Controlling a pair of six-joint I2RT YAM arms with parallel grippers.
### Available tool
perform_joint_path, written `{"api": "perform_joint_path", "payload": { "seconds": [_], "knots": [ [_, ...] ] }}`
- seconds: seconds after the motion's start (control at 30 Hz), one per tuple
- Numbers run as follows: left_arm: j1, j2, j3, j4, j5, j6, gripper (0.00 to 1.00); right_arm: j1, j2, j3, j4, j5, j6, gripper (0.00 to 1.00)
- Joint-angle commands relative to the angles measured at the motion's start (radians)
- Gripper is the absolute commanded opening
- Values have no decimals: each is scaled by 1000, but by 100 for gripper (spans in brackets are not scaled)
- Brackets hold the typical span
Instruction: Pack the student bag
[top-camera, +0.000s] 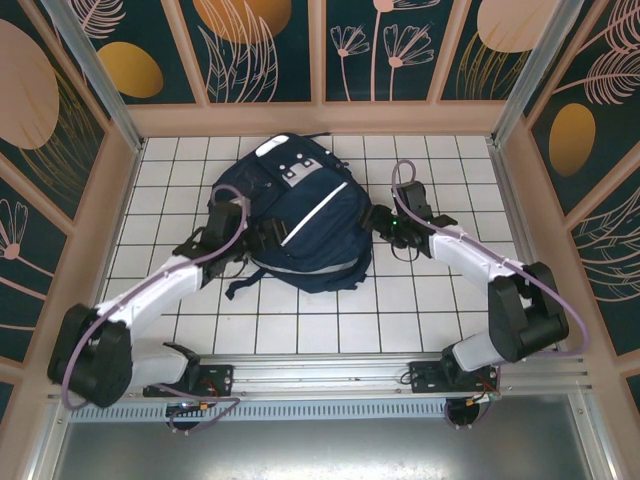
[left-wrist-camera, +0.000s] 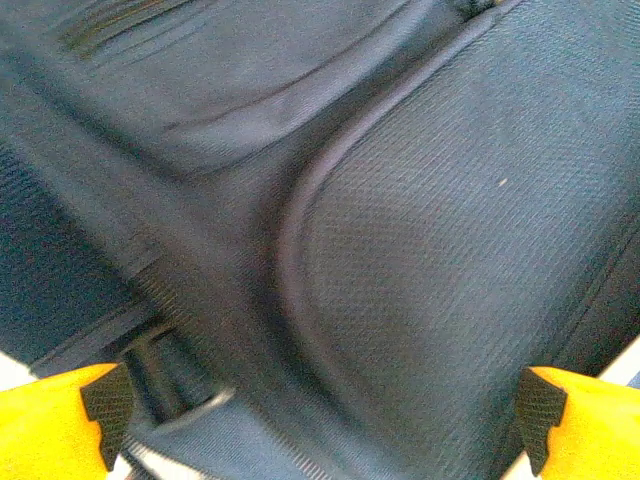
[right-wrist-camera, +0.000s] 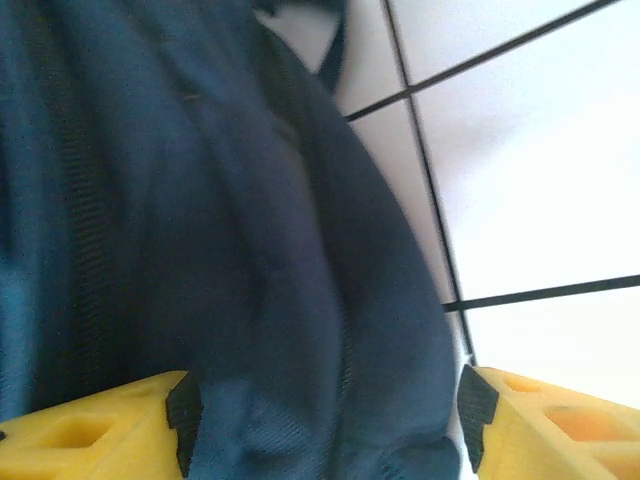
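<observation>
Nearest the camera in the top view, the two arm bases sit on a metal rail (top-camera: 330, 375) along the near edge, and both arms reach far-ward over the white tiled table (top-camera: 420, 300) to either side of the student bag (top-camera: 305, 225). This navy backpack lies flat near the middle of the table, toward its far half. Its long axis runs near to far and leans slightly: the top, with the grey-white patches (top-camera: 285, 160), points far and a little left, while the rounded bottom faces the near edge. A white stripe (top-camera: 315, 215) slants across its front, and a dark strap (top-camera: 243, 285) trails out from the near left corner. The left gripper (top-camera: 252, 240) is at the bag's left flank, about halfway along its length, and the right gripper (top-camera: 385, 222) is at the right flank, roughly opposite. In the left wrist view the left gripper (left-wrist-camera: 325, 415) stands with its yellow fingers (left-wrist-camera: 60, 425) spread wide at the frame's lower corners. Blurred dark mesh and seams of the bag (left-wrist-camera: 420, 240) lie beyond and between them, and neither pad presses the cloth. In the right wrist view the right gripper (right-wrist-camera: 330, 420) is also parted. The bag's padded side edge (right-wrist-camera: 290, 300) runs down into the gap between its fingers (right-wrist-camera: 90, 435) and nearly fills it. A thin sliver of tile (right-wrist-camera: 540, 180) shows beside the other pad, so the fabric sits between the pads unclamped.
</observation>
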Motion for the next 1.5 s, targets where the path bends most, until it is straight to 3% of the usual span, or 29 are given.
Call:
{"api": "perform_joint_path", "payload": {
  "seconds": [0.0,0.07,0.23,0.43,0.57,0.7,0.83,0.93,1.1,1.3,1.47],
  "knots": [
    [21,-97,-66,85,-10,1,98,43,-41,41,-23,-127,12,70],
    [27,-134,-82,62,-48,-13,98,72,-43,40,-3,-197,80,70],
    [52,-181,-134,59,-107,-16,96,169,-20,135,-91,-148,149,65],
    [85,-193,-168,87,-91,-48,95,216,-25,249,-358,135,98,61],
    [85,-188,-176,110,-75,-55,95,217,-92,191,-366,177,63,40],
    [85,-171,-181,129,-62,-67,94,218,-112,166,-291,40,124,27],
    [85,-184,-172,117,-83,-62,95,234,-81,118,-74,-171,313,30],
    [84,-215,-163,97,-102,-56,94,280,-16,131,32,-211,432,32],
    [85,-265,-148,50,-128,-37,95,351,95,210,79,-217,493,33],
    [85,-302,-147,28,-137,-34,95,366,165,210,92,-197,522,34],
    [85,-307,-143,26,-140,-30,96,366,175,182,97,-154,523,46]
  ]
}}
